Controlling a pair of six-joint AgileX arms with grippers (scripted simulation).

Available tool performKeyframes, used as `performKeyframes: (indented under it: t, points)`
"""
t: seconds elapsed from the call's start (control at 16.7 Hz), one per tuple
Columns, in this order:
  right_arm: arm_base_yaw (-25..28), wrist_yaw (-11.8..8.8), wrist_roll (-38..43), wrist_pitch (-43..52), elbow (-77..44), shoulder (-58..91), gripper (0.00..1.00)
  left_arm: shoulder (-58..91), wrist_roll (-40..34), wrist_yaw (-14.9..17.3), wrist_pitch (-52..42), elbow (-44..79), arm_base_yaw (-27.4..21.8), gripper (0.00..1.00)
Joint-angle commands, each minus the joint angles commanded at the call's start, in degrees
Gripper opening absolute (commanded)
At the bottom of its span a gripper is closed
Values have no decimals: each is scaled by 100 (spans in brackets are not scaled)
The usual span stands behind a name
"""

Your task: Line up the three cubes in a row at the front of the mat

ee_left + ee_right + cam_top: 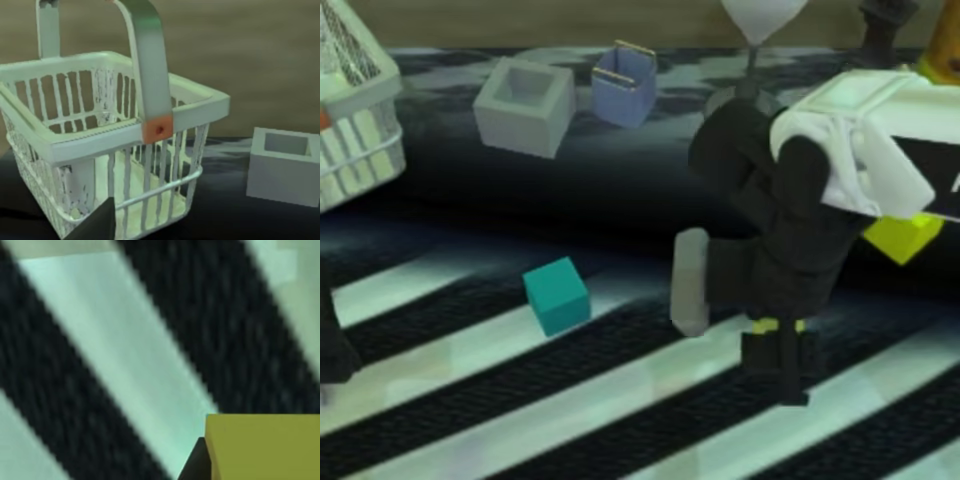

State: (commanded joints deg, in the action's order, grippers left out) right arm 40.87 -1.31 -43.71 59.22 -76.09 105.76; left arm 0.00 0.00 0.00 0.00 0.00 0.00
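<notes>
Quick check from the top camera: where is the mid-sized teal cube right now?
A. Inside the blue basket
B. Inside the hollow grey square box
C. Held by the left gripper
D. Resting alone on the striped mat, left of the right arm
D: the mid-sized teal cube sits by itself on the black and mint-white striped mat, left of the right arm, with nothing gripping it.

top looks down; right wrist close over mat (620, 400), shared.

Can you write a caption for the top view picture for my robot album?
Right pincer low over the striped mat, teal cube waiting nearby.
</notes>
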Motion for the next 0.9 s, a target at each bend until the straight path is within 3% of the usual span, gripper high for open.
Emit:
performKeyframes:
  t: [0.54, 0.9]
  points:
    - [184, -10, -313, -105, 293, -175, 0, 0, 0, 0, 0, 0, 0, 100]
    - [199, -10, -300, -1299, 1018, 252, 0, 0, 0, 0, 0, 0, 0, 100]
